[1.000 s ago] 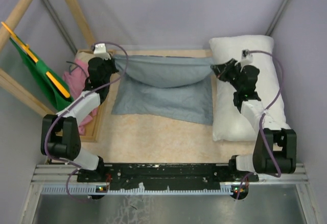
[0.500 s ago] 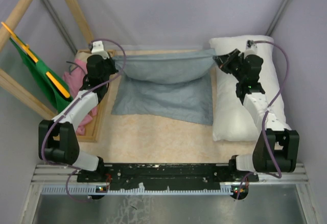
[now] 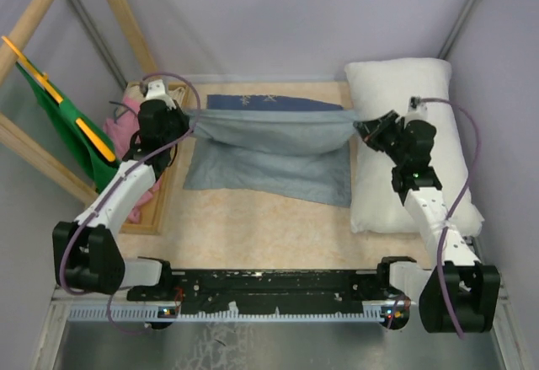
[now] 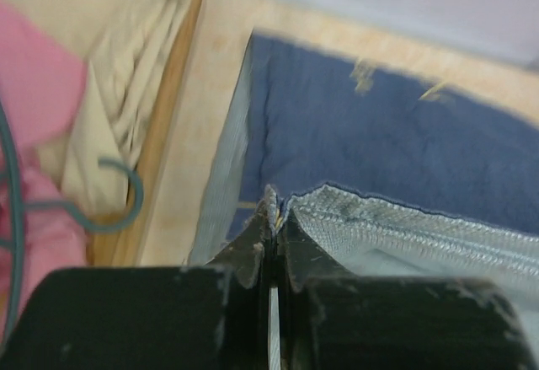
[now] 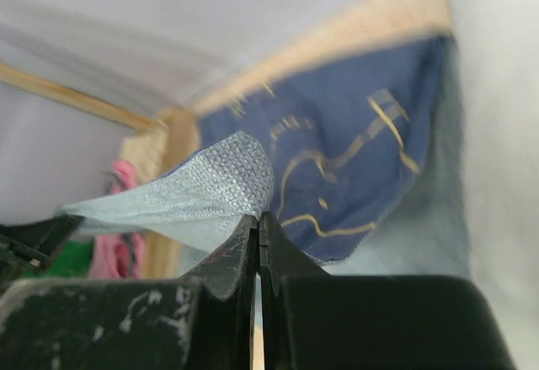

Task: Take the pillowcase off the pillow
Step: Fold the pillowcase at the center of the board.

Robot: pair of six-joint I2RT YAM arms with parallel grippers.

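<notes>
The pillowcase (image 3: 274, 134) hangs stretched between my two grippers above the table, its blue-grey inside facing up and a navy strip with pale yellow writing showing behind. My left gripper (image 3: 187, 120) is shut on its left corner; the hem (image 4: 404, 227) shows at the tips in the left wrist view. My right gripper (image 3: 360, 123) is shut on its right corner (image 5: 227, 180). The plain white pillow (image 3: 425, 83) lies bare along the right side of the table, under my right arm. The navy side (image 5: 354, 147) also shows in the right wrist view.
A pink cloth (image 3: 126, 134) and a green cloth (image 3: 63, 117) on a yellow hanger sit at the left by a wooden frame (image 3: 126, 24). A low wooden edge (image 3: 164, 201) borders the tan table on the left. Grey walls close the back and sides.
Both grippers have drawn the held edge of the pillowcase toward the near side, which has uncovered a navy strip at the back. The sagging fold hangs about as deep as before.
</notes>
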